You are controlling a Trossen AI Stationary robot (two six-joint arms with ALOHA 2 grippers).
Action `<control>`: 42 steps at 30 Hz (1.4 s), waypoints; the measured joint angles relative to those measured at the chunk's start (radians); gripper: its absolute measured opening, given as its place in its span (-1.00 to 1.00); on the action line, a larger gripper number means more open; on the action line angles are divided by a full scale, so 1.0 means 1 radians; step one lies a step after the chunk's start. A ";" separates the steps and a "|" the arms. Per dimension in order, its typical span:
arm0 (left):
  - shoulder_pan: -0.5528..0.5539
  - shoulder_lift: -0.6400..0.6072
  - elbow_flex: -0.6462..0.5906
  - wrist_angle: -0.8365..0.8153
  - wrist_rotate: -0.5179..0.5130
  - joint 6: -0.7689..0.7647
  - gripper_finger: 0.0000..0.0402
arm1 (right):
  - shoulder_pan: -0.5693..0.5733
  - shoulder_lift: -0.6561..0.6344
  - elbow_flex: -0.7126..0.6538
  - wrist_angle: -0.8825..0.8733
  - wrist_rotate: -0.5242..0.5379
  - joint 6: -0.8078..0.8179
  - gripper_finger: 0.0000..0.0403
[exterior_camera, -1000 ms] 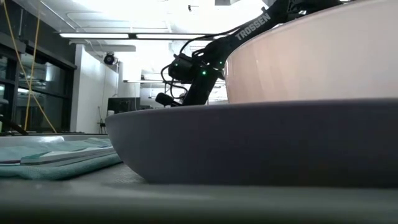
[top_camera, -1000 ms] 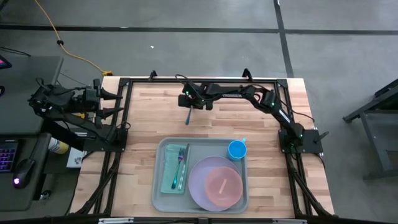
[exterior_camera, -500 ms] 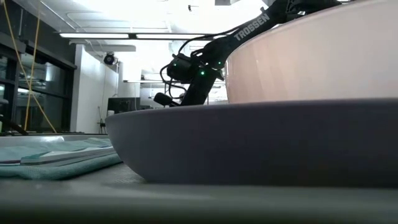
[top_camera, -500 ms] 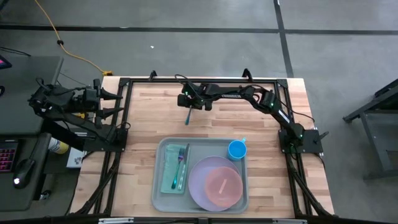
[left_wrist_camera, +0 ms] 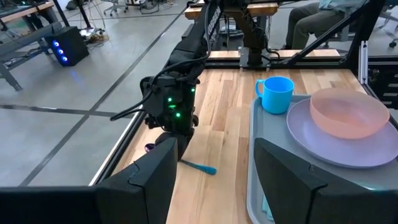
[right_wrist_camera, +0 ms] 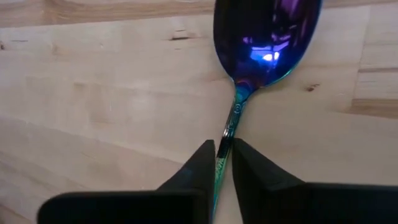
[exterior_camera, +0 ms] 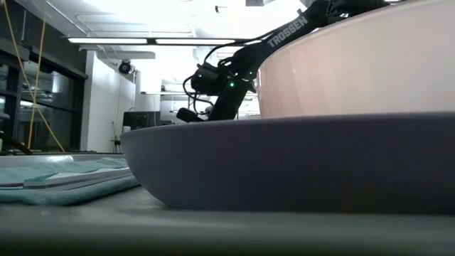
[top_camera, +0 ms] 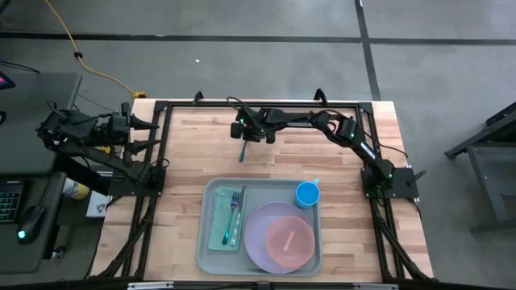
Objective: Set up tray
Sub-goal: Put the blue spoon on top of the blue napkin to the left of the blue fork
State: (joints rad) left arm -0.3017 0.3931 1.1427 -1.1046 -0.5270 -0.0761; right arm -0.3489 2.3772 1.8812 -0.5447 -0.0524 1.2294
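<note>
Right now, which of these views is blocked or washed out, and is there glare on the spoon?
Low view: the lavender plate fills it at close range, soft, ceiling lights blown out. Right wrist view: sharp, a bright blue-violet reflection on the spoon, whose stem sits between the right pincer fingers. High view: evenly lit.

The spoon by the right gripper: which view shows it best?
The right wrist view: the spoon fills it, its iridescent bowl on the table and its thin neck pinched by the right gripper. The high view shows only its teal handle. The left wrist view shows the handle end under the gripper. The low view hides it.
</note>
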 joint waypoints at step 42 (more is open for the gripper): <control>0.000 0.000 0.000 0.004 0.000 -0.008 0.20 | 0.011 -0.031 0.000 0.011 0.013 -0.086 -0.99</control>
State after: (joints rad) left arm -0.3017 0.3931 1.1427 -1.1005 -0.5271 -0.0840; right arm -0.3374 2.3459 1.8812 -0.5335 -0.0389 1.1435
